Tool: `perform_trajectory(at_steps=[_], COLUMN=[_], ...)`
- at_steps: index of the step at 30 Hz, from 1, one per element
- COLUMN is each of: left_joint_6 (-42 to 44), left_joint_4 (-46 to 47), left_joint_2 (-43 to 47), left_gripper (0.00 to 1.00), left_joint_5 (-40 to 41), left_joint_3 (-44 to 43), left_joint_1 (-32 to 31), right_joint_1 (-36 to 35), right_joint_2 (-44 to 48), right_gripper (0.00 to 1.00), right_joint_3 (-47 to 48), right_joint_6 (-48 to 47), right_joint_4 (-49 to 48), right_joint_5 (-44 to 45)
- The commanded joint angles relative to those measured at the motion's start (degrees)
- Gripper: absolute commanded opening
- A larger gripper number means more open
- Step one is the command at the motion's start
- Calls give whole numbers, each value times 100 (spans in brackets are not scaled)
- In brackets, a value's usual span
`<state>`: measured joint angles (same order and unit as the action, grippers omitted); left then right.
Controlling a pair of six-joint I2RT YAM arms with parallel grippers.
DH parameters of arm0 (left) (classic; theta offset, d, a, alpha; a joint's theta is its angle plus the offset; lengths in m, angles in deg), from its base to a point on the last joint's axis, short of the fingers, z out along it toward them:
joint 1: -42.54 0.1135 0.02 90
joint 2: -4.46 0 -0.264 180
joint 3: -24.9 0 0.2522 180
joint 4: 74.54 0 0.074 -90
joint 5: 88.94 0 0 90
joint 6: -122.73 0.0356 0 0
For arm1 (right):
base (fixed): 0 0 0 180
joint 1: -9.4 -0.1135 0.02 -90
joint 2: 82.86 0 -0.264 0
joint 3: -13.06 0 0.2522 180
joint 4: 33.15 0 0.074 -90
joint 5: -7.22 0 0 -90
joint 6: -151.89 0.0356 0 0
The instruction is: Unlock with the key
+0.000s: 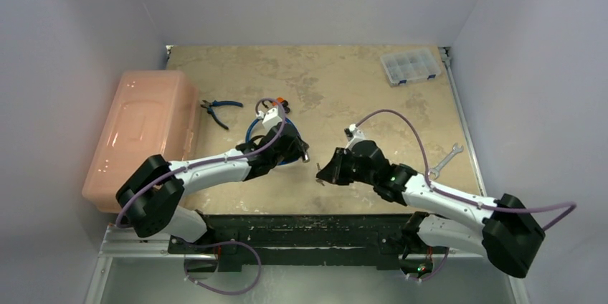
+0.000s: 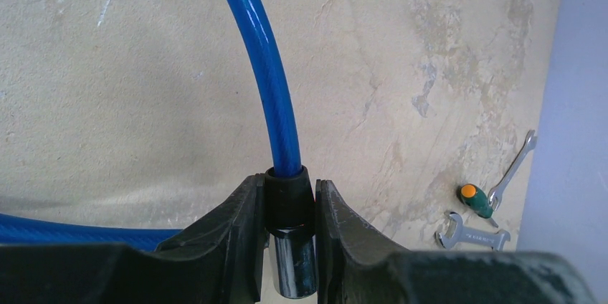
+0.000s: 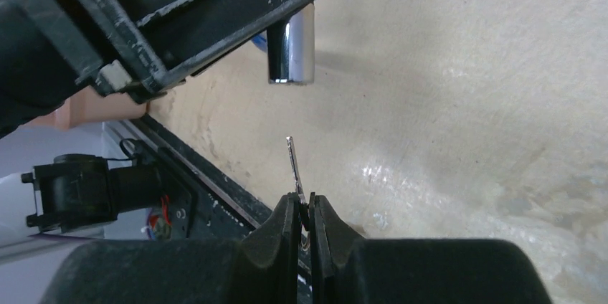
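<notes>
A blue cable lock [image 2: 262, 46] loops over the table. My left gripper [image 2: 288, 207] is shut on its black collar, and the chrome lock cylinder [image 2: 295, 264] sticks out below the fingers; the cylinder also shows in the right wrist view [image 3: 292, 44] and from above [image 1: 304, 152]. My right gripper [image 3: 305, 207] is shut on a thin metal key [image 3: 294, 164], whose blade points up at the cylinder's open end with a gap between them. From above, the right gripper [image 1: 326, 173] sits just right of the left gripper [image 1: 295, 148].
A pink plastic box [image 1: 143, 132] lies at the left. Blue-handled pliers [image 1: 217, 108] lie behind the left arm. A clear parts organiser [image 1: 409, 66] is at the back right. A wrench [image 1: 444, 160] lies right; a wrench [image 2: 473, 232] and green screwdriver [image 2: 476, 201] show in the left wrist view.
</notes>
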<state>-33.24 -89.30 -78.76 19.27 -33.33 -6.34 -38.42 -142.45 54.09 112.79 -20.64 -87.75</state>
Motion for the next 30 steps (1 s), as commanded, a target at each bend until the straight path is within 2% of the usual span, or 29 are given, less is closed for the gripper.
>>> perform_trajectory(at_steps=[1, 14, 30], left_joint_6=[-17, 59, 67], left_joint_4=[495, 484, 502], left_joint_2=[347, 398, 585], left_gripper=[0, 0, 0], left_joint_5=[-86, -100, -11], left_joint_3=[86, 131, 258], left_joint_1=[50, 88, 98], right_joint_1=[18, 18, 129], right_joint_2=[-470, -1450, -1722], right_gripper=[0, 0, 0], right_joint_3=[371, 735, 813], right_joint_6=[-309, -566, -676], right_joint_4=[-717, -1017, -999], right_joint_5=[-519, -753, -741])
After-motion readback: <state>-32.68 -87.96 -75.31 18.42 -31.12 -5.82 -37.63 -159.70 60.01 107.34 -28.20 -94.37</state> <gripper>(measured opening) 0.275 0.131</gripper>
